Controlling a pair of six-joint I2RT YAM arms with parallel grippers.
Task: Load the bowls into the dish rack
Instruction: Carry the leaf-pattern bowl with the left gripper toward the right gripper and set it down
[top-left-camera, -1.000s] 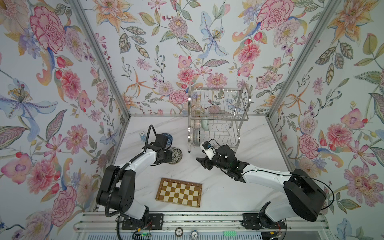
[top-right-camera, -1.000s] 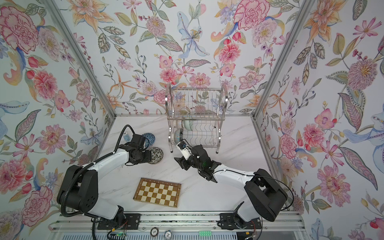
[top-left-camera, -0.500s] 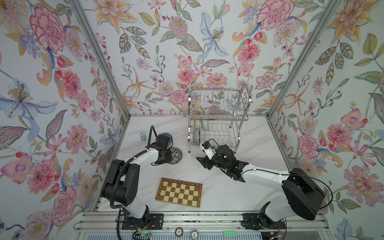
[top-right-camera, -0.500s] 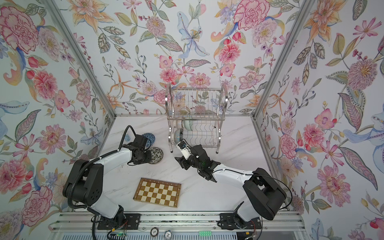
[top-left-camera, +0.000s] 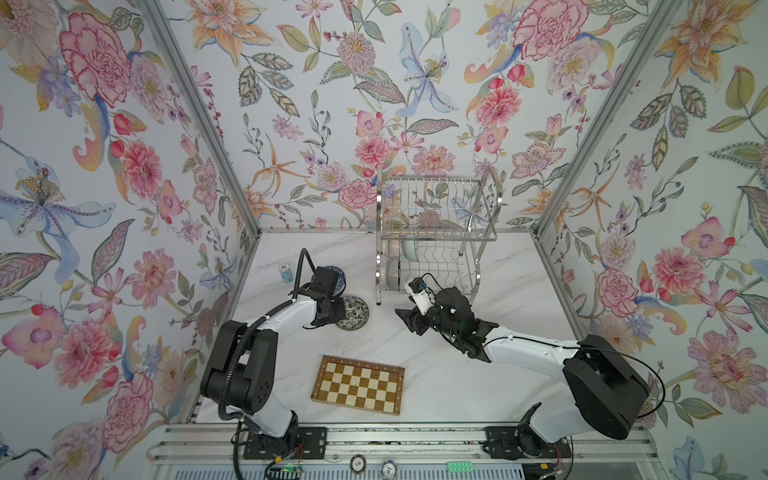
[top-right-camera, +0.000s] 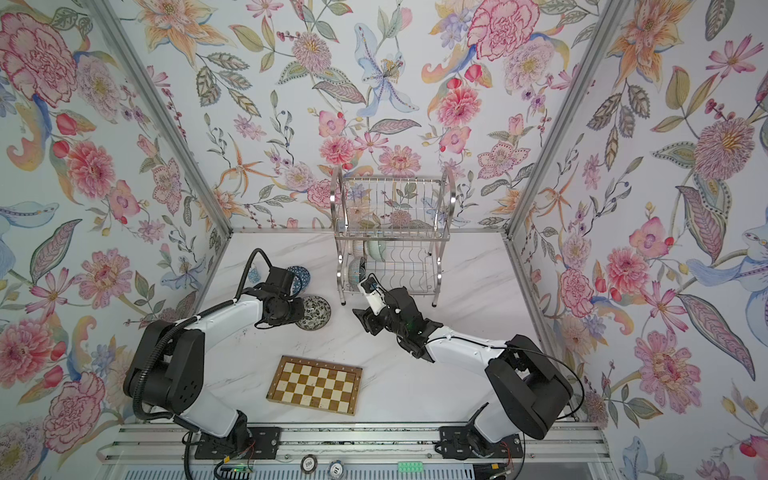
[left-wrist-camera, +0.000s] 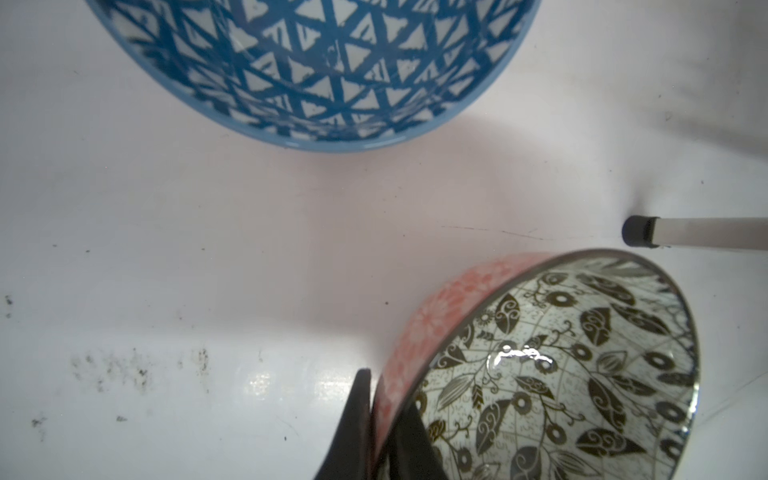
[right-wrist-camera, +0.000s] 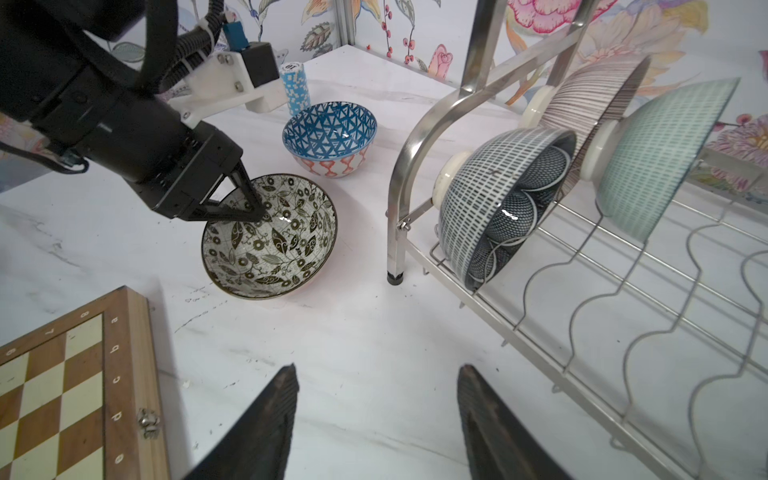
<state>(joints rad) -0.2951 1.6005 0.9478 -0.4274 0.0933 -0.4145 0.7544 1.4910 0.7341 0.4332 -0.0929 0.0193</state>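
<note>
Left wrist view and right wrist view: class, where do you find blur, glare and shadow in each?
Left wrist view: the blue lattice bowl is slightly soft, a glare streak sits inside the black-and-white floral bowl, and the table shows a pale sheen. Right wrist view: both bowls are sharp, with faint shadows under them; the dish rack glints along its steel frame.
</note>
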